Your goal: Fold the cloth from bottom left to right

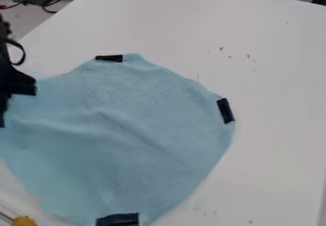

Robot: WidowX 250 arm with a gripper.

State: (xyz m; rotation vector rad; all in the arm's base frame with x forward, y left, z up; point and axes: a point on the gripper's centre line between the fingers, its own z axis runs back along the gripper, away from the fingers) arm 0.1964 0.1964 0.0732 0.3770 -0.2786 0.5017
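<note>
I see a light-blue, softly textured fabric cloth (146,125) spread on a smooth white table (274,77), irregular in outline, with shallow creases running across its middle. There are 3 short black rectangular strips: 1 at the cloth's upper-left edge (109,58), 1 at its right edge (225,110) and 1 at its bottom edge (117,219). The black 2-finger gripper (17,94) is over the cloth's left side; from here I can't tell whether it's open or closed, or whether it has hold of any fabric. A small yellow-orange object (24,220) sits just beside the cloth's lower-left edge. Thin dark cables (51,1) lie beyond the cloth, past the table's upper-left edge.
</note>
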